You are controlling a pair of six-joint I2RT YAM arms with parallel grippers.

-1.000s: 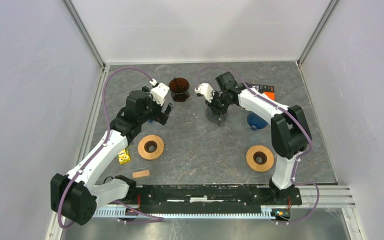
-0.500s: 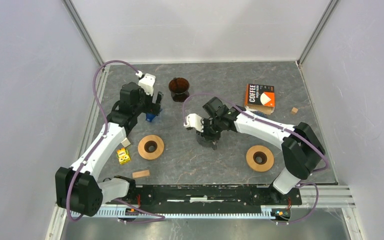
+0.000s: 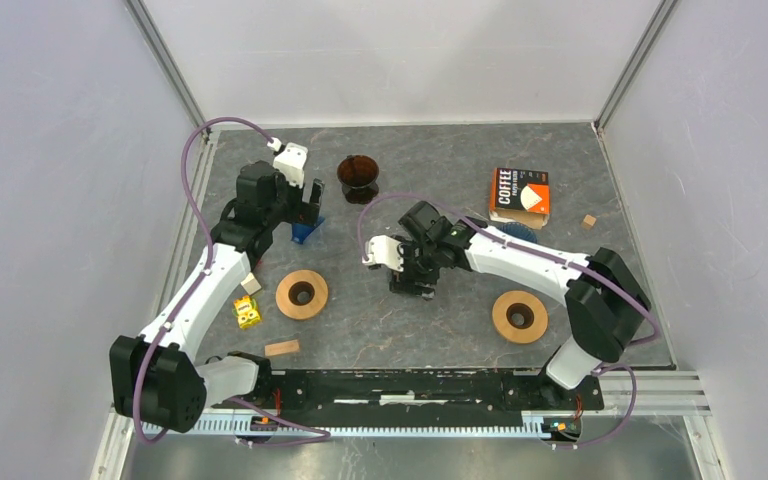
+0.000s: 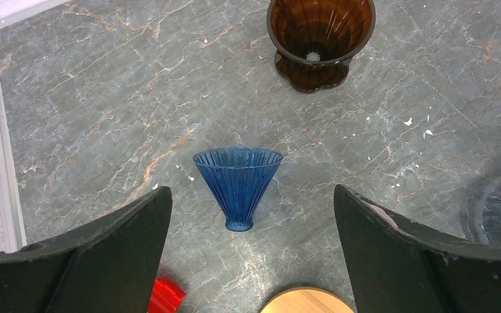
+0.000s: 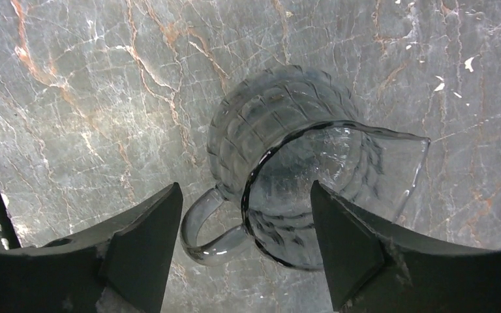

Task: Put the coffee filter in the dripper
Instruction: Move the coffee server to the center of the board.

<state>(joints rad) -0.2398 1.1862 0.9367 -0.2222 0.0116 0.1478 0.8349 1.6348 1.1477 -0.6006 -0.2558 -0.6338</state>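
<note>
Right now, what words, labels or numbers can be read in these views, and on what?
"COFFEE": on the orange-and-black coffee filter box, far right of the table.
Smaller print on that box: too small to read.
Marks on the yellow block: too blurred to read.
Wrist views: no text.

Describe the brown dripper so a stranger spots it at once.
Look along the table's far edge, left of the orange coffee box. The brown dripper stands just beyond the left end effector. It alone is dark amber; the cone near it is blue, the pitcher clear glass.
</note>
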